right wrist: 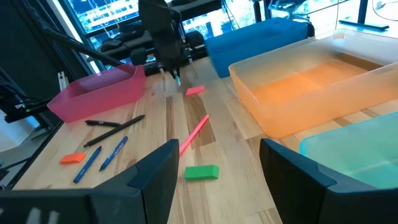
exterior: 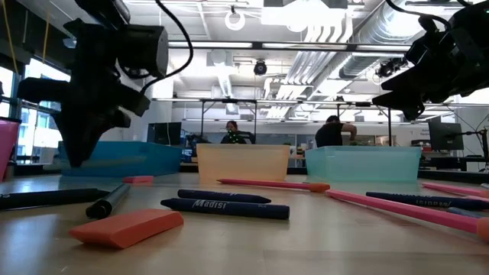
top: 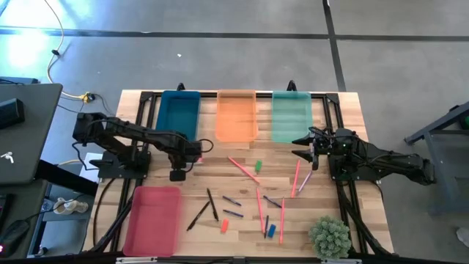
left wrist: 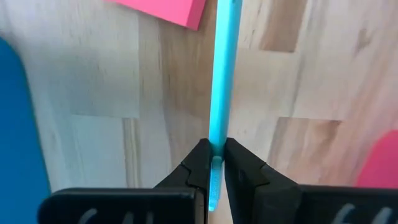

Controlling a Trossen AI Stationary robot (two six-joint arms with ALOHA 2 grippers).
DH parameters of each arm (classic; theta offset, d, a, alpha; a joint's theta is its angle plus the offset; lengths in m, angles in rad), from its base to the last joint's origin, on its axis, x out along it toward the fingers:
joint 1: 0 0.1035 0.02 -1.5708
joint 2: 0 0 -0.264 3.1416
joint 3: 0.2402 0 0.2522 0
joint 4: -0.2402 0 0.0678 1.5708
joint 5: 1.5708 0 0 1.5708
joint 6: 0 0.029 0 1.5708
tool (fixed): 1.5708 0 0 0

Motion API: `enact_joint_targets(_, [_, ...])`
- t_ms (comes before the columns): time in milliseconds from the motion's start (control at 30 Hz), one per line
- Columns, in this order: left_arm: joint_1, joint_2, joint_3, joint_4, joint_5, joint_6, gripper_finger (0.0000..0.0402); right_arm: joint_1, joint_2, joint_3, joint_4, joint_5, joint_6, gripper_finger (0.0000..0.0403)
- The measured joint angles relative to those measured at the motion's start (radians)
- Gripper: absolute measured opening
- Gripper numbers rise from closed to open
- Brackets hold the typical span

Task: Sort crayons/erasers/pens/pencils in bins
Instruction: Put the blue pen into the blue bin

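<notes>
My left gripper (top: 178,174) points down between the teal-blue bin (top: 179,114) and the pink-red bin (top: 152,220). It is shut on a thin light blue stick (left wrist: 222,81). A pink eraser (right wrist: 194,90) lies on the table just beside it. My right gripper (top: 304,147) waits open in front of the mint green bin (top: 292,117), with nothing between its fingers. The orange bin (top: 237,116) stands between the teal-blue and mint green ones. My left gripper pinches the light blue stick between its two fingers near one end (left wrist: 215,149). The fingers come from above, pointing down. In the right wrist view a short length of the stick (right wrist: 177,78) pokes out slanting below the fingers. Whether the stick touches the table I cannot tell.
Pens, long pink-red sticks (top: 258,209), a green eraser (top: 257,166), an orange eraser (exterior: 126,227) and dark blue pens (exterior: 225,206) lie scattered over the table's middle. A small green plant (top: 329,236) stands at the near right corner. People sit in the room beyond.
</notes>
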Motion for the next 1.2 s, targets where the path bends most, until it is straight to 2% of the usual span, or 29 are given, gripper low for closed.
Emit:
enact_joint_targets(300, [0.018,-0.111,0.087,-0.016,0.008,-0.009,0.0017,0.000,0.000,0.000,-0.006,0.000,0.000,0.0217])
enact_joint_targets(533, [0.108,-0.186,0.176,-0.020,-0.023,0.008,0.0017,0.000,0.000,0.000,-0.008,0.000,0.000,0.0217])
enact_joint_targets(767, [0.272,-0.226,0.234,-0.026,-0.182,0.018,0.0017,0.000,0.000,0.000,-0.011,0.000,0.000,0.0217])
enact_joint_targets(967, [0.464,-0.214,0.243,-0.042,-0.350,0.026,0.0017,0.000,0.000,0.000,-0.012,0.000,0.000,0.0217])
enact_joint_targets(1067, [0.568,-0.194,0.243,-0.042,-0.340,0.026,0.0017,0.000,0.000,0.000,-0.012,0.000,0.000,0.0217])
enact_joint_targets(1200, [0.672,-0.159,0.243,-0.049,-0.259,0.025,0.0017,0.000,0.000,0.000,-0.012,0.000,0.000,0.0217])
